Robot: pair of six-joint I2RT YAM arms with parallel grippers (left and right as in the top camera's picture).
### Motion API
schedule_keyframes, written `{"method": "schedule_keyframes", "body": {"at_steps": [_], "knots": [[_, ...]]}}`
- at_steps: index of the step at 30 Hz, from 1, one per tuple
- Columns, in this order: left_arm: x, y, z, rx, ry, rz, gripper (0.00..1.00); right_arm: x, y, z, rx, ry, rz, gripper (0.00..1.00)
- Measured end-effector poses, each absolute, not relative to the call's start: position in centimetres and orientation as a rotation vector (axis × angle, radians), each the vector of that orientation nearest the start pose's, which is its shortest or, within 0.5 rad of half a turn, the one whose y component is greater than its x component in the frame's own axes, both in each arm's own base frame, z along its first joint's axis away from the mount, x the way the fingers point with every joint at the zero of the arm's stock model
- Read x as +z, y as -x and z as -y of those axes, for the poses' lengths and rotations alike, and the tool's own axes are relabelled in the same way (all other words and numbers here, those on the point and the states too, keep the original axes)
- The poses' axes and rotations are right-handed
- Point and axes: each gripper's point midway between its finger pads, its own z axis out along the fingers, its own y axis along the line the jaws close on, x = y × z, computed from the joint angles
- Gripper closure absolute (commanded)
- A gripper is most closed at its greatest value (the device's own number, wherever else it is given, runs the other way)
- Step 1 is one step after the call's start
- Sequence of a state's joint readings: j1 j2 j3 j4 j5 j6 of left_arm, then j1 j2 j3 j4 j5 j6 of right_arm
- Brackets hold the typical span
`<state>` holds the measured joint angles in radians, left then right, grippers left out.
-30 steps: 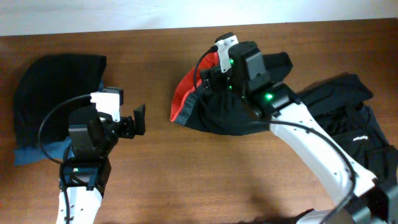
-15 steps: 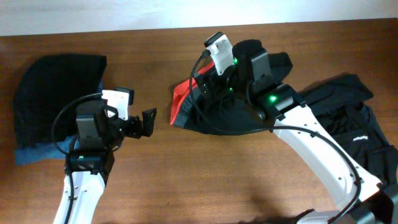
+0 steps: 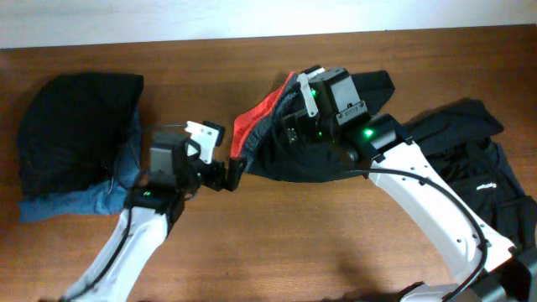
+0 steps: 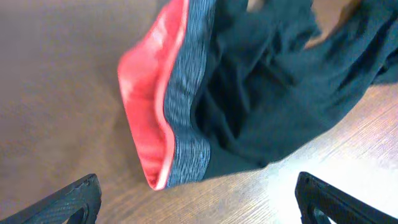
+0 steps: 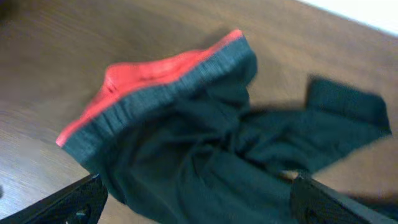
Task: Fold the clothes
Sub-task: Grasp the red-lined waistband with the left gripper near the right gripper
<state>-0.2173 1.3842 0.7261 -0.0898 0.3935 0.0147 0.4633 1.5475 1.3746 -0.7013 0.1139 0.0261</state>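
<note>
Long black leggings [image 3: 310,159] heaped on brown wooden table [image 3: 277,252]: limp, light, likely to sag. Speckled grey coral-edged waistband [image 4: 186,93] judged firmest; grip at corners. Left gripper [image 3: 232,174] just beside waistband, right gripper [image 5: 196,202] above waistband; both spread apart, empty.

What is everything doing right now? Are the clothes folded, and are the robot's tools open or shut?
leggings: crumpled, not folded, red waistband edge showing.
left tool: open, empty, beside the waistband.
right tool: open, empty, above the leggings.
black garment on the left: bunched up, lying on the blue denim.
blue denim: partly covered.
black garment with white logo: crumpled, not folded.
</note>
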Motion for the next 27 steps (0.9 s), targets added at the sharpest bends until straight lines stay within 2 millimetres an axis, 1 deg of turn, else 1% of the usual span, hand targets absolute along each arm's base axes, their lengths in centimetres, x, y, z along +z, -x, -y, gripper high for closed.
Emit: {"method": "schedule_keyframes", "body": {"at_steps": [2, 4, 6, 13, 15, 18, 21, 24, 27], "knots": [[9.3, -35.1, 14.5, -0.569, -0.447, -2.318, 0.01, 20.3, -38.3, -16.7, 0.057, 0.465, -2.416, 0.01], [8.0, -35.3, 14.5, -0.577, -0.432, -2.347, 0.01, 20.0, -38.1, -16.3, 0.043, 0.453, -2.436, 0.01], [7.5, -35.6, 14.6, -0.582, -0.421, -2.351, 0.0, 19.8, -37.9, -16.1, 0.035, 0.445, -2.45, 0.01], [7.2, -36.1, 14.6, -0.601, -0.343, -2.36, 0.01, 19.7, -37.7, -15.8, 0.029, 0.408, -2.468, 0.01], [6.6, -36.2, 14.2, -0.598, -0.258, -2.398, 0.01, 19.6, -37.6, -15.8, 0.032, 0.397, -2.473, 0.01], [6.2, -36.2, 13.7, -0.601, -0.169, -2.429, 0.01, 19.6, -37.6, -15.8, 0.034, 0.388, -2.476, 0.01], [6.5, -36.6, 13.5, -0.636, -0.069, -2.438, 0.01, 19.5, -37.5, -15.7, 0.033, 0.389, -2.48, 0.01], [7.2, -36.9, 13.7, -0.685, 0.013, -2.441, 0.01, 19.5, -37.5, -15.7, 0.033, 0.386, -2.483, 0.01], [7.3, -36.9, 13.9, -0.723, 0.089, -2.456, 0.01, 19.5, -37.5, -15.7, 0.035, 0.381, -2.483, 0.01]]}}
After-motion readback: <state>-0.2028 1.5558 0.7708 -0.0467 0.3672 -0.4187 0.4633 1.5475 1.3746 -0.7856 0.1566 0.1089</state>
